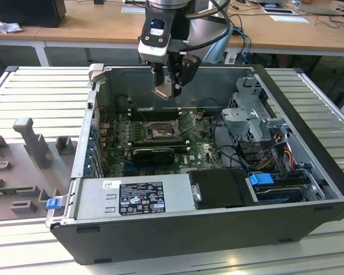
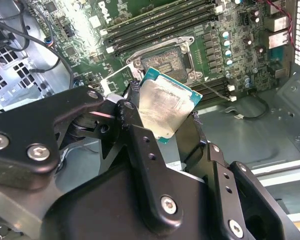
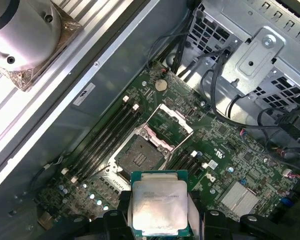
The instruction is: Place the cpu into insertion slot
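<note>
Cpu point(image 3: 158, 205) is held clamped by gripper point(image 1: 171, 87) above insertion slot point(image 3: 140, 156) (frame open); tilted release could bend pins.

Open tower case point(image 1: 309, 189) lying on its side on the slatted metal counter point(image 1: 40, 91). Inside: green motherboard point(image 1: 200, 152), silver power-supply box point(image 1: 135, 195) along the near edge, drive cage point(image 1: 249, 109) at the exterior view's right, blue clip point(image 1: 261, 179) and loose cables point(image 1: 275, 146) below it. First wrist view: long black memory slots point(image 3: 102, 142), coin battery point(image 3: 161, 85), finned heatsink point(image 3: 240, 197). Grey moulded fixtures point(image 1: 31, 143) at the exterior view's left.
</note>
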### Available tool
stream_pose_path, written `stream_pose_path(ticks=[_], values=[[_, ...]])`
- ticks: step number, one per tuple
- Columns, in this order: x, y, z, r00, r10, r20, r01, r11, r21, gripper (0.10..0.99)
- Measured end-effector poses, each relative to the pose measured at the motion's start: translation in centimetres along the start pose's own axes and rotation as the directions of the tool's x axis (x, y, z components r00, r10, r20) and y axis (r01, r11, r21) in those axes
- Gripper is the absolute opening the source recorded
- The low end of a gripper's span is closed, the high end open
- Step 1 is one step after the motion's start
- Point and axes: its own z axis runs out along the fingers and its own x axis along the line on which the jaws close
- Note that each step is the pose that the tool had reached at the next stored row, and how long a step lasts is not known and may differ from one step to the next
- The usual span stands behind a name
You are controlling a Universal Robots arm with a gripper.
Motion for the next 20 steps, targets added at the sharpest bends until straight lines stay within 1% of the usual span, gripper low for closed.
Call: stream_pose_path(ticks=[8,20], values=[[0.00,0.00,0.01,0.9984,0.056,0.0050,-0.056,0.9984,-0.001,0.529],[0.00,0.00,0.01,0.9920,0.126,0.0111,-0.126,0.9921,-0.003,0.529]])
